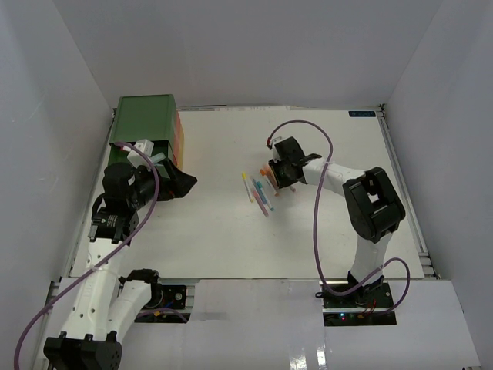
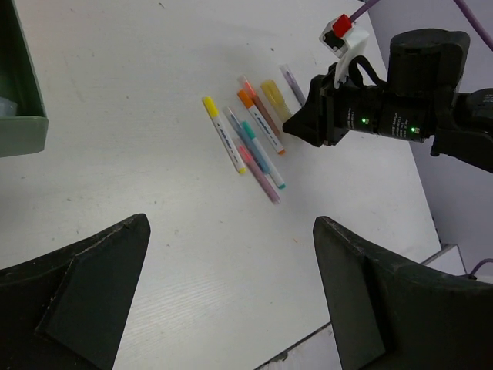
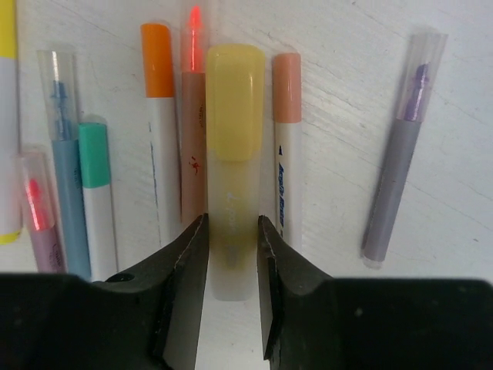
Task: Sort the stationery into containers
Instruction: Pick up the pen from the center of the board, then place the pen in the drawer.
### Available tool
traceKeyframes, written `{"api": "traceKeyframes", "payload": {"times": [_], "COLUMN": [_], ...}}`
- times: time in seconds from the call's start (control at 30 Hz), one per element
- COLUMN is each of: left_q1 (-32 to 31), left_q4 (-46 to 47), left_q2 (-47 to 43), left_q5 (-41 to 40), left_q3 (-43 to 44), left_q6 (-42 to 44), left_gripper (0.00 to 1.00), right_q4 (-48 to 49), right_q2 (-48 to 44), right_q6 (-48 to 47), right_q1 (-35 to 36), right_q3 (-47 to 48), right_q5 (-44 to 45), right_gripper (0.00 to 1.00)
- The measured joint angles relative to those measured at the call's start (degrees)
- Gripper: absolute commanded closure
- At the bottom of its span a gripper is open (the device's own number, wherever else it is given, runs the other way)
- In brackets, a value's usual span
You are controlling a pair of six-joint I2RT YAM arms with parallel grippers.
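Right wrist view: right gripper narrowed around the yellow marker, seemingly pinching it to lift. Left gripper hangs wide open beside the green drawer, ready.

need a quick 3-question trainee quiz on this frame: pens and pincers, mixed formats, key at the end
1. True or false: the left pincer is shut.
2. Which pen lies between the fingers of the right pincer? A) teal-capped pen B) yellow highlighter C) orange-capped pen
3. Short answer: in the right wrist view, what colour is the lone pen lying apart to the right of the others?
Key: 1 false, its fingers stand wide apart. 2 B. 3 purple.
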Motion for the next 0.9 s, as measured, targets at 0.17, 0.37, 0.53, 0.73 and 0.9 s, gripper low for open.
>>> {"api": "traceKeyframes", "payload": {"times": [0.17, 0.37, 0.53, 0.73, 0.9], "left_q1": [0.0, 0.0, -0.66, -9.92, -22.93], "left_q4": [-0.07, 1.84, 5.99, 10.71, 14.45], "left_q2": [0.63, 1.86, 5.18, 13.11, 20.59], "left_q5": [2.12, 6.8, 9.09, 5.05, -3.26], "left_q3": [0.72, 2.51, 3.63, 6.01, 10.34], "left_q6": [-2.58, -7.32, -10.97, -15.1, -17.14], "left_gripper": [0.02, 0.02, 0.02, 0.02, 0.02], "right_q4": [-0.17, 1.18, 4.0, 7.13, 9.29], "right_q2": [-7.17, -19.06, -27.65, -33.77, -37.35], "right_q6": [0.0, 0.66, 2.51, 4.96, 6.38], "right_q1": [0.17, 1.81, 4.42, 6.88, 7.85], "right_q3": [-1.4, -4.68, -8.52, -11.19, -13.18], "right_q5": [-0.68, -3.32, -8.44, -12.39, -13.66], "right_gripper": [0.82, 0.79, 0.75, 0.73, 0.7]}}
